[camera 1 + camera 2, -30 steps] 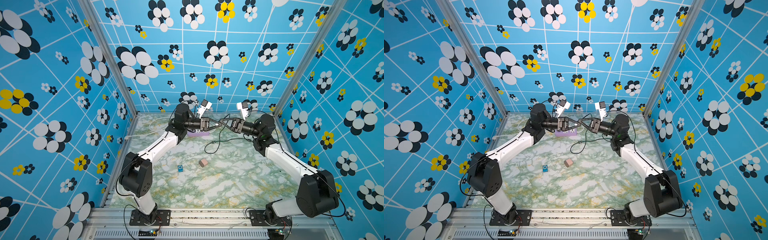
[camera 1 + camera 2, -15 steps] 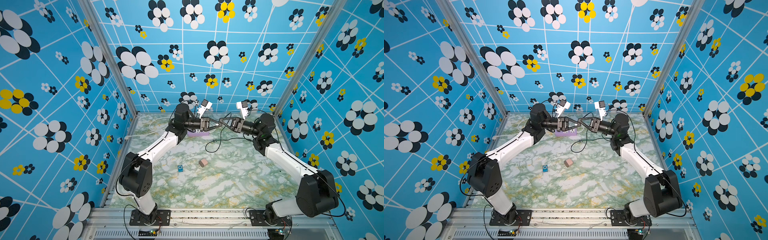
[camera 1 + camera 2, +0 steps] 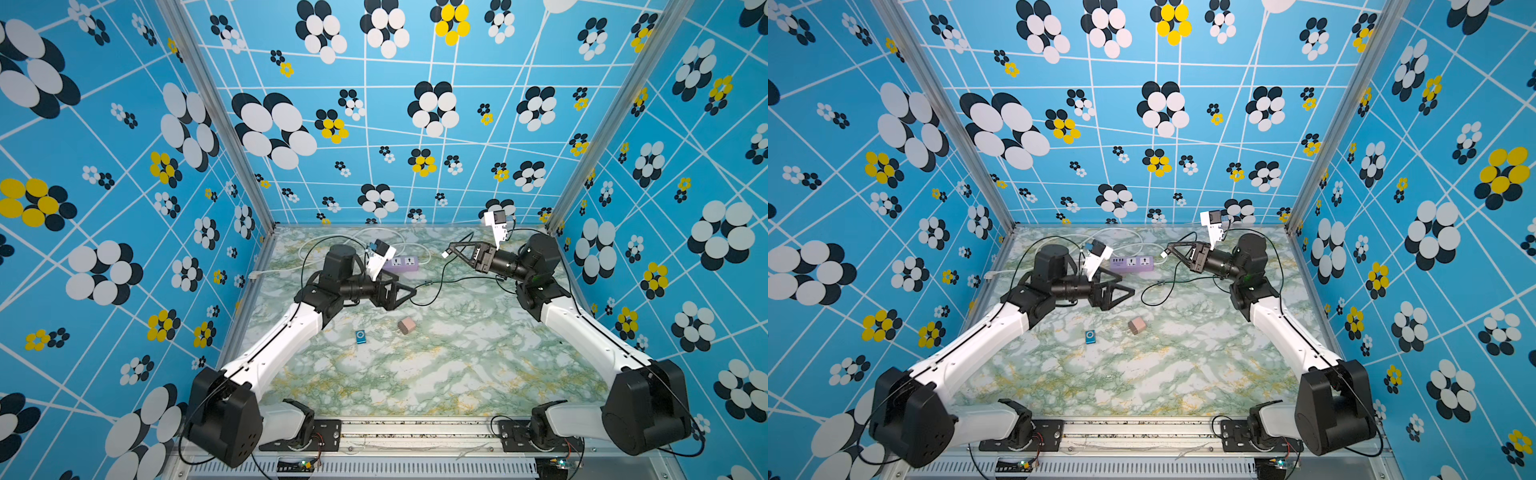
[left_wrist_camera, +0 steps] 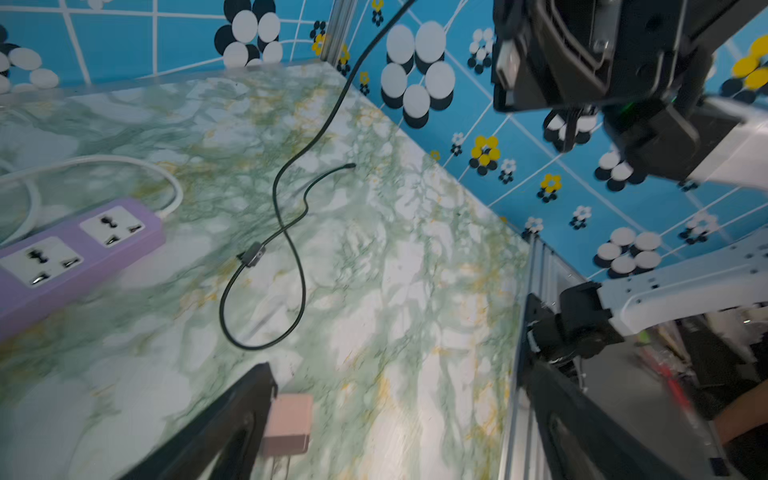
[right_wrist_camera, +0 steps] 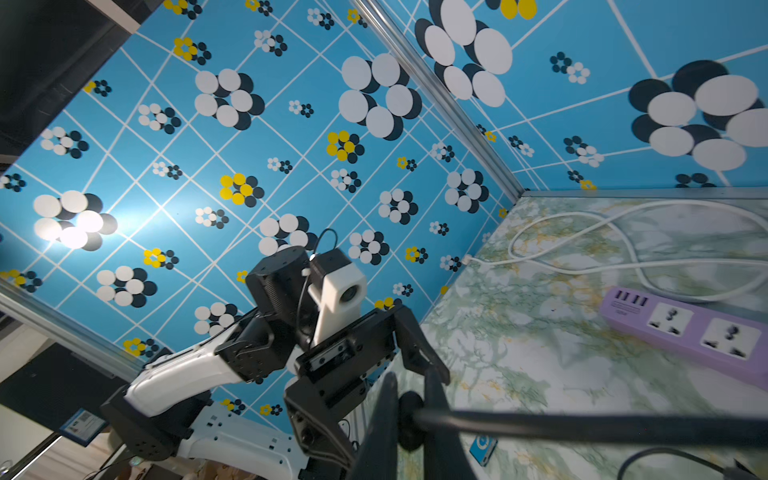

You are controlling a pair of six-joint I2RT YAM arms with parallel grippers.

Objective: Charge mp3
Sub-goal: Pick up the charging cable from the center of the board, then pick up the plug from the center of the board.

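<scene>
Left gripper (image 3: 404,299) jaws spread wide, empty. Right gripper (image 3: 452,248) clamped on cable (image 3: 432,286) at plug end. mp3 (image 3: 361,336) lay on table (image 3: 457,374), 8 o'clock of charger (image 3: 406,325), untouched.

Green-veined, marble-look table (image 3: 457,374). By the far edge, just left of centre: lilac power strip (image 3: 401,263), its white cord (image 4: 120,159) looped behind. In front of the strip: loose black cable (image 4: 252,254). Near the middle: teal mp3 (image 3: 361,336), pinkish cube charger (image 3: 406,325) close by, not touching.
</scene>
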